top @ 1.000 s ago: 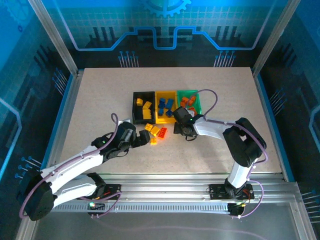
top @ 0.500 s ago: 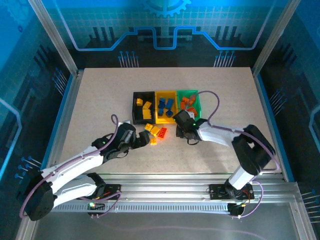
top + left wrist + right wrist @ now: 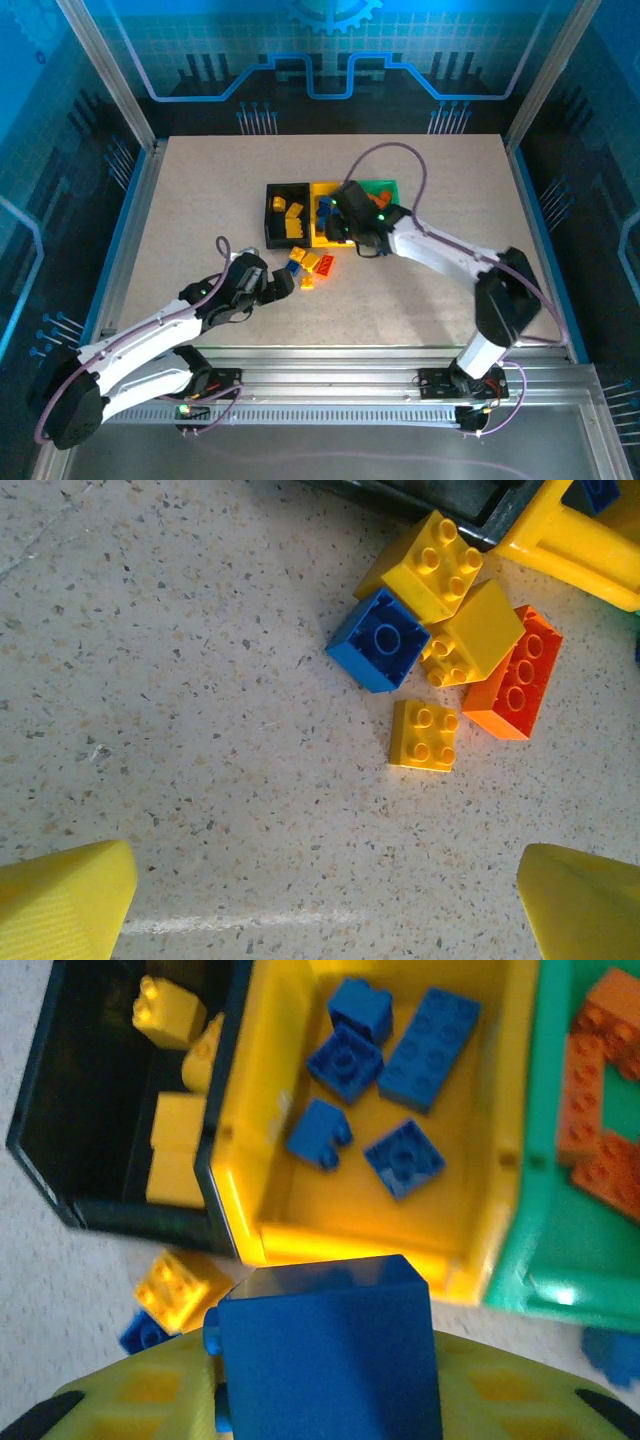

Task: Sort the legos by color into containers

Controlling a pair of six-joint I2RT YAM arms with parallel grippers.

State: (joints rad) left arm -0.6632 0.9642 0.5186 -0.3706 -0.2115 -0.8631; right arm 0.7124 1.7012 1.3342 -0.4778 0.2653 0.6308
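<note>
Item: blue brick (image 3: 325, 1350), clamped in right claw (image 3: 338, 222) above near wall of yellow bin (image 3: 360, 1245). Handling: carry further in over the blue pieces (image 3: 428, 1035) before release, lest it bounce out. Also: left claw (image 3: 325, 895) spread wide above loose bricks (image 3: 470, 640) on worktop (image 3: 180, 680).

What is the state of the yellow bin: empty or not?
Not empty: the yellow bin holds several blue bricks, lying on its floor.

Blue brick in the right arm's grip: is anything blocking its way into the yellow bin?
Nothing visible does. The blue brick, held by the right fingers, hangs near the open-topped yellow bin, whose floor has bare room among other blue bricks.
</note>
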